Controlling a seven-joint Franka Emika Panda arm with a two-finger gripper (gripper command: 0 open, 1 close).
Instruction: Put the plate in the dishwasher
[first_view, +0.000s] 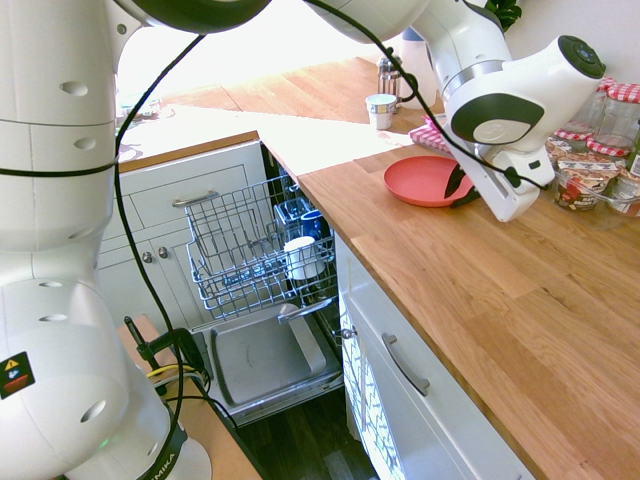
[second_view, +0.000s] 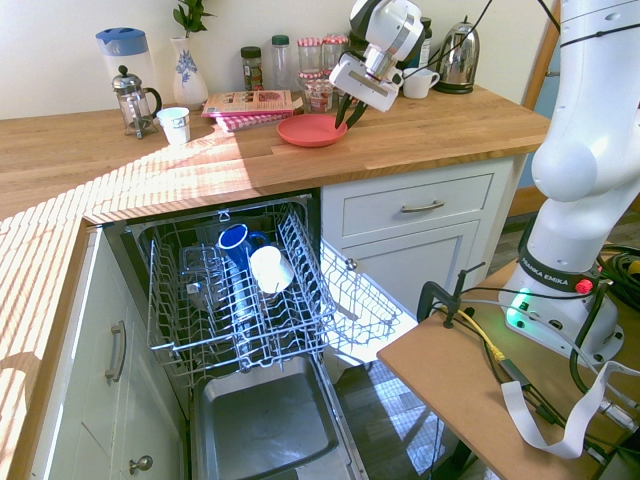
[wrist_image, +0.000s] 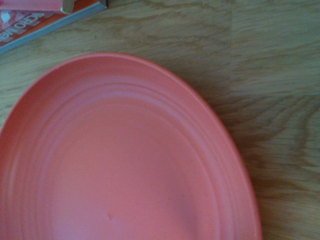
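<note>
Here the gripper (second_view: 350, 112) (jaws narrowly parted) straddles the plate's (second_view: 310, 131) rim.

The plate (second_view: 311, 130) is lying on the countertop (second_view: 440, 125), a magazine (second_view: 252, 102) sitting just behind it, the dishwasher (second_view: 240, 300) standing open below with mugs (second_view: 262, 262) in its rack

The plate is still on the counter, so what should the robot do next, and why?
Probably finish closing on the rim. The plate lies flat on the counter, the end effector sits at its edge, and the dishwasher stands open.
</note>
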